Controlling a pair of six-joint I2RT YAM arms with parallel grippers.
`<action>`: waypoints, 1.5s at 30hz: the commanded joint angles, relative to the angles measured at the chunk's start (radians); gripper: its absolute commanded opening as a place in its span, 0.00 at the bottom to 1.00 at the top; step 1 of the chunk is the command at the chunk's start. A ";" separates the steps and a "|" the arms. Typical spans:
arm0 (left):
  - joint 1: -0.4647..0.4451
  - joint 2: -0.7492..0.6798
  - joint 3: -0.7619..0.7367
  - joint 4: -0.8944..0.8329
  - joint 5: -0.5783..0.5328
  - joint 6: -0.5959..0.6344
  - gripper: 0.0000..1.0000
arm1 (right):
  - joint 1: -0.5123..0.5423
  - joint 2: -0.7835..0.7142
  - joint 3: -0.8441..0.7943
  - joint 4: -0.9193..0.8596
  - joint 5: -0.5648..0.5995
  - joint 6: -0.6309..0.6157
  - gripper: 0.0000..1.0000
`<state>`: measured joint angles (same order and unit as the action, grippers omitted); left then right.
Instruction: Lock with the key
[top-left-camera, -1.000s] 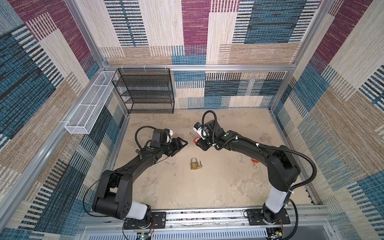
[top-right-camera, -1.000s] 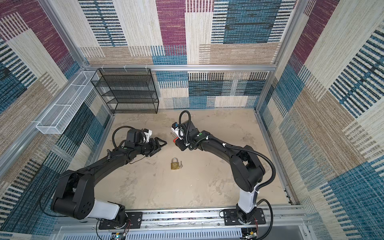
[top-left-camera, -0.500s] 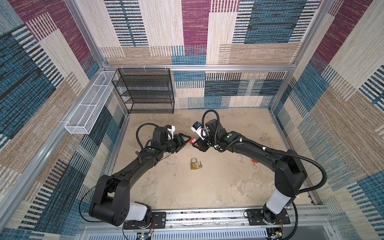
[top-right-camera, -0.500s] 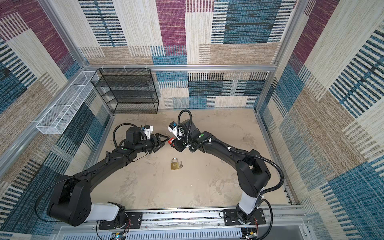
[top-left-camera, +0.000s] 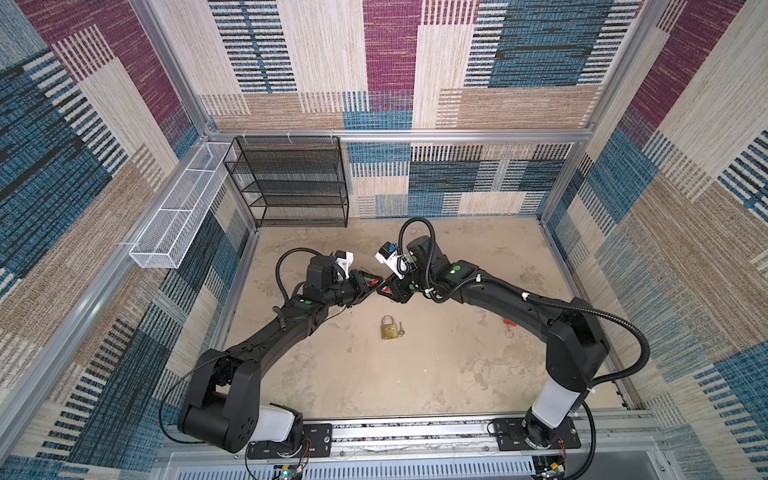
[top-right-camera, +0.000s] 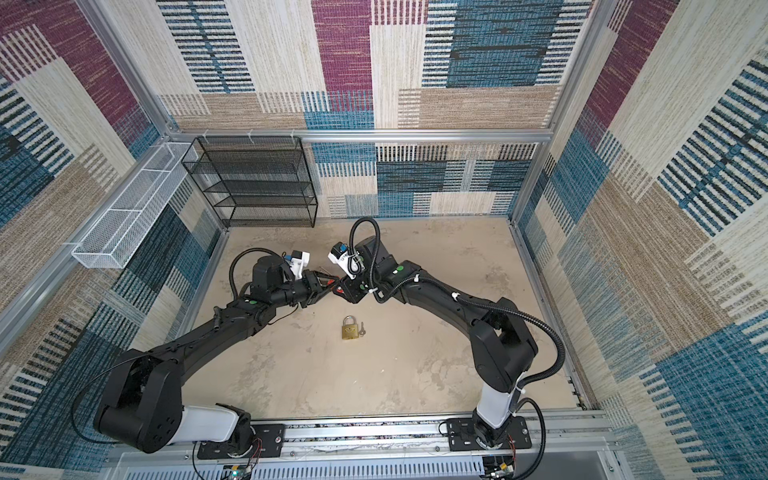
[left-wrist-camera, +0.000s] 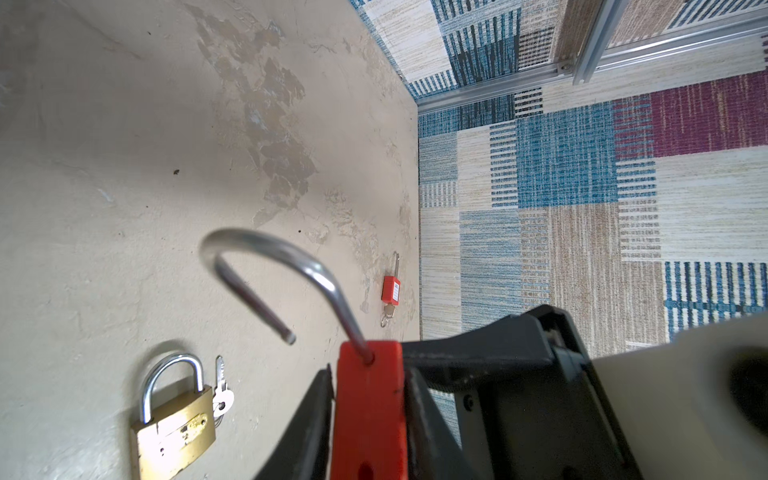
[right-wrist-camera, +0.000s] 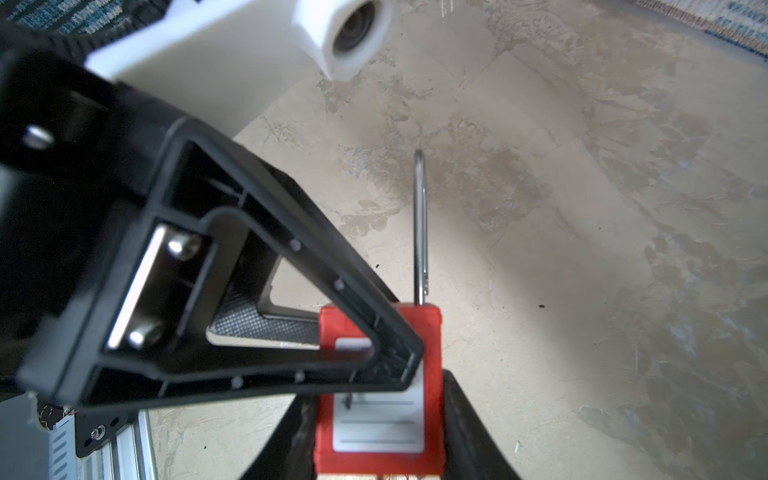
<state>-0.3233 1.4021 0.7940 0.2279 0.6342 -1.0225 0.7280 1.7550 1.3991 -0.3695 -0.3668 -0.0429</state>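
A red padlock (left-wrist-camera: 370, 407) with a white label (right-wrist-camera: 378, 419) is held in the air between both arms, above the middle of the floor. Its steel shackle (left-wrist-camera: 282, 257) stands swung open, free end out of the body. My left gripper (left-wrist-camera: 369, 386) is shut on the padlock's upper body, near the shackle. My right gripper (right-wrist-camera: 378, 432) is shut on its lower body, and one left finger (right-wrist-camera: 249, 249) crosses in front of the label. In both top views the two grippers (top-left-camera: 370, 286) (top-right-camera: 341, 291) meet tip to tip. No key shows in this padlock.
A brass padlock (top-left-camera: 388, 330) lies shut on the floor with a small key (top-left-camera: 400, 329) beside it. A second red padlock (left-wrist-camera: 390, 289) with a key lies near the right wall. A black mesh rack (top-left-camera: 299, 183) and a white wire basket (top-left-camera: 178, 224) stand at the back left.
My left gripper has moved right to meet the right gripper and has closed on the red padlock. The right arm has shifted slightly left, still holding the padlock.
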 joint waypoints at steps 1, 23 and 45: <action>-0.002 0.009 -0.007 0.064 0.020 -0.017 0.19 | 0.002 0.001 0.015 0.044 -0.043 -0.005 0.35; 0.001 -0.028 -0.030 0.234 -0.027 -0.017 0.00 | -0.064 -0.205 -0.171 0.262 0.024 0.121 0.75; 0.009 -0.094 -0.046 0.497 -0.133 -0.019 0.00 | -0.262 -0.328 -0.362 0.770 -0.409 0.677 0.76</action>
<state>-0.3161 1.3262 0.7525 0.6384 0.5270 -1.0618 0.4648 1.4178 1.0538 0.2386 -0.6971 0.4950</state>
